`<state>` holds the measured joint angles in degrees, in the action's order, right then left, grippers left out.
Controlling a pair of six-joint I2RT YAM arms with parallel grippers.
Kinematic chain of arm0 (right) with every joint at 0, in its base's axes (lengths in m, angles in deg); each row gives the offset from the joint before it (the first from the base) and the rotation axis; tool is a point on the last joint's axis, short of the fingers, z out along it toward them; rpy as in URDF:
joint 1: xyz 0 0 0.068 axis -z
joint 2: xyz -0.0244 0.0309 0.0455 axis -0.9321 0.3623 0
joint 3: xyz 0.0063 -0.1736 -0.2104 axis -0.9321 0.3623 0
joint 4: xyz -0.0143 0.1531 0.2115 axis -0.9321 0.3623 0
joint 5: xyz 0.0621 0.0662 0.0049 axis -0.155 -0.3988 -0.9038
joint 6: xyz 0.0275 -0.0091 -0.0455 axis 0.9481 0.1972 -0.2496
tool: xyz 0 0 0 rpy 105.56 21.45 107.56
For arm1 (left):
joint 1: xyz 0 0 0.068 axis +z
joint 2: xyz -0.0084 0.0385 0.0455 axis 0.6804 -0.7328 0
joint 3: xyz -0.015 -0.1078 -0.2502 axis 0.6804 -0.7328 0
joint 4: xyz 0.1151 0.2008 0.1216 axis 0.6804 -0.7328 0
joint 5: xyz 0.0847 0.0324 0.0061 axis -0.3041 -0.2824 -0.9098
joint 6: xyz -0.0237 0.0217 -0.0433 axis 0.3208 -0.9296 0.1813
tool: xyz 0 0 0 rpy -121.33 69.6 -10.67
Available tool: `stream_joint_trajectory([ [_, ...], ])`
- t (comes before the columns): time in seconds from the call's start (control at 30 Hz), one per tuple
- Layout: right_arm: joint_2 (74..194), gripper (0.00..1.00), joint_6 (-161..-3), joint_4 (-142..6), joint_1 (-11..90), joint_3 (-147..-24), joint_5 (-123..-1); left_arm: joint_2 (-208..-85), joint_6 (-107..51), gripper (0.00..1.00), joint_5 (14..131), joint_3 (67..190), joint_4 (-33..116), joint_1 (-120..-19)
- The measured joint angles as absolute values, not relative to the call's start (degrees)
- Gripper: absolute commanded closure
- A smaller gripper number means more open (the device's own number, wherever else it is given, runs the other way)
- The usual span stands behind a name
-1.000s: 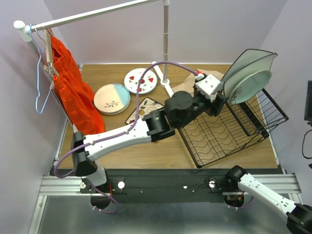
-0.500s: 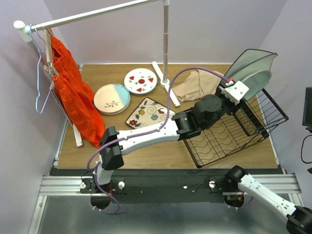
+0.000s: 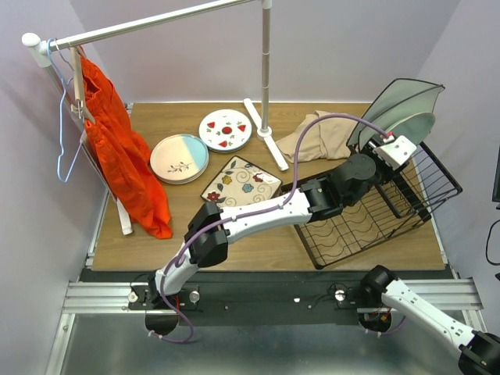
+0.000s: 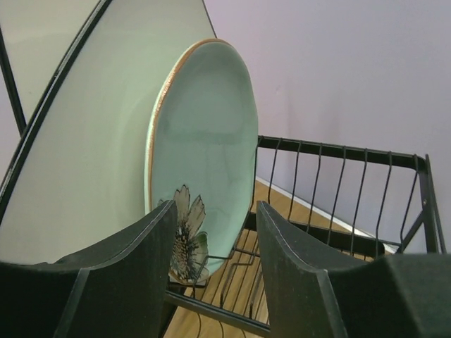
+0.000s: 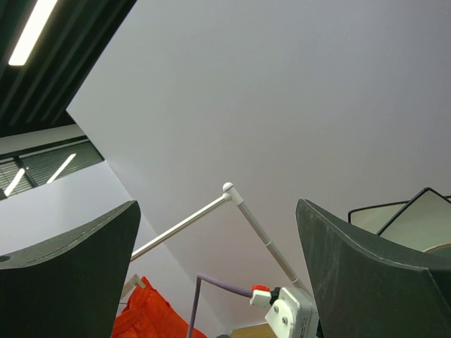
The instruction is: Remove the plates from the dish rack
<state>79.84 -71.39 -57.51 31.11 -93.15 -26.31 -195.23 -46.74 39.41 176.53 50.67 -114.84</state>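
Three plates stand upright in the black wire dish rack [image 3: 355, 215]: a pale green round plate [image 3: 412, 125] [image 4: 208, 141] with a flower motif, and behind it two large pale square plates with dark rims [image 3: 398, 95] [image 4: 77, 134]. My left gripper [image 3: 402, 150] [image 4: 215, 243] is open right in front of the green plate's lower edge, gripping nothing. Three more plates lie on the table: pink-and-blue [image 3: 179, 158], red-spotted [image 3: 225, 130] and floral square [image 3: 241, 182]. My right gripper [image 5: 218, 267] is open and empty, pointing up at the wall.
A beige cloth [image 3: 312, 134] lies beside the rack. The white clothes rail [image 3: 266, 62] stands at the back with an orange garment [image 3: 121, 148] hanging at the left. The rack's upright side wires [image 4: 338, 190] are just right of my left fingers.
My left arm has shifted a little right and down at the standing plates. Its jaws have narrowed a little. The right arm has not moved.
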Motion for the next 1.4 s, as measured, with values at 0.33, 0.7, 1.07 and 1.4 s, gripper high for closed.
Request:
stream_joint_trajectory([
  [0.33, 79.8, 0.00, -71.6, -57.5, 31.1, -93.1, -25.6, -197.2, -44.6, 0.43, 41.8, 179.8, 51.2, -112.9],
  [0.7, 79.7, 0.00, -72.0, -57.5, 31.1, -93.1, -25.0, -201.1, -45.1, 0.46, 43.8, 180.2, 52.9, -112.0],
  [1.07, 79.2, 0.00, -72.5, -57.5, 31.1, -93.1, -24.2, -203.5, -47.5, 0.63, 44.2, 181.5, 55.1, -111.7],
  [1.4, 78.5, 0.00, -72.5, -57.5, 31.1, -93.1, -23.4, -204.3, -47.6, 0.89, 44.9, 181.5, 55.2, -111.5],
])
